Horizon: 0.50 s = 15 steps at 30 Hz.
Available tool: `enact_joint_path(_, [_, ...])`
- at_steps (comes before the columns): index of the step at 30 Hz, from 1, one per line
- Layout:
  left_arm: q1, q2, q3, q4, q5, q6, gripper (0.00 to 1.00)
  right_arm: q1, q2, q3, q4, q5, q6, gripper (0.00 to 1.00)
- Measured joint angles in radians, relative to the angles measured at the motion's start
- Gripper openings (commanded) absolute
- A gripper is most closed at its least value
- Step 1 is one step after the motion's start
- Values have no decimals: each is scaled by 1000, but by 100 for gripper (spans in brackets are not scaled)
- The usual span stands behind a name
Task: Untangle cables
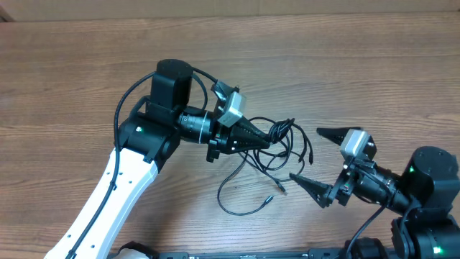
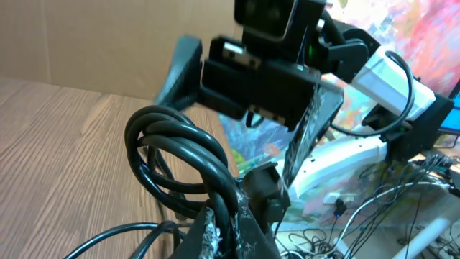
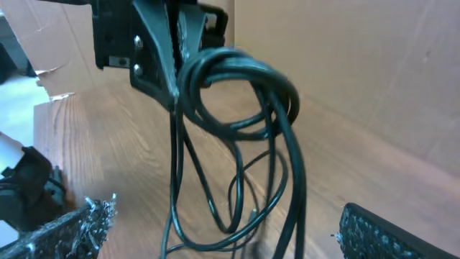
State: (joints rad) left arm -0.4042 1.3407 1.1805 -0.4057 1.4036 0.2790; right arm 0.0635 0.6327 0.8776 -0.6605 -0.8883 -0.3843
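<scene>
Although the left gripper point(image 1: 267, 141) has its fingers pressed together on a loop of the cables point(image 1: 282, 137), the untangling looks barely begun. From overhead the cords sit just beyond its tips as one knot of overlapping loops near the middle of the table point(image 1: 86, 65). The wrist views show the pinched part lifted off the wood as a tight coil of several turns, with strands hanging down from it. Only the ends are free: one long tail curves away across the table toward the near edge and finishes in a small plug point(image 1: 269, 201), and another plug end point(image 1: 282, 190) lies close by (which cord each belongs to I cannot tell). The right gripper point(image 1: 317, 158) is spread wide, holding nothing, just beside the bundle and facing it. By my judgement no cord is yet separated from the others. Nearly everything is left to do: a second grip on a strand, pulling the coil open, and laying each cable out apart.
</scene>
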Motion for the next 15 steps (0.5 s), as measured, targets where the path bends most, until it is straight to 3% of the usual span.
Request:
enact_joint_path(3, [-10, 0, 0, -41, 6, 24, 4, 0, 0, 0, 76, -3, -9, 99])
enact_joint_path(5, [-35, 0, 0, -58, 7, 32, 4, 0, 0, 0, 101, 2, -21, 90])
enact_joint_path(7, [-68, 0, 0, -63, 10, 39, 4, 0, 0, 0, 108, 7, -56, 87])
enact_joint_path(9, [-101, 0, 0, -63, 10, 39, 4, 0, 0, 0, 107, 13, -101, 79])
enact_joint_path(13, [-136, 0, 0, -66, 5, 39, 4, 0, 0, 0, 108, 14, -150, 53])
enact_joint_path(15, [-140, 0, 0, -66, 2, 39, 4, 0, 0, 0, 108, 13, -162, 45])
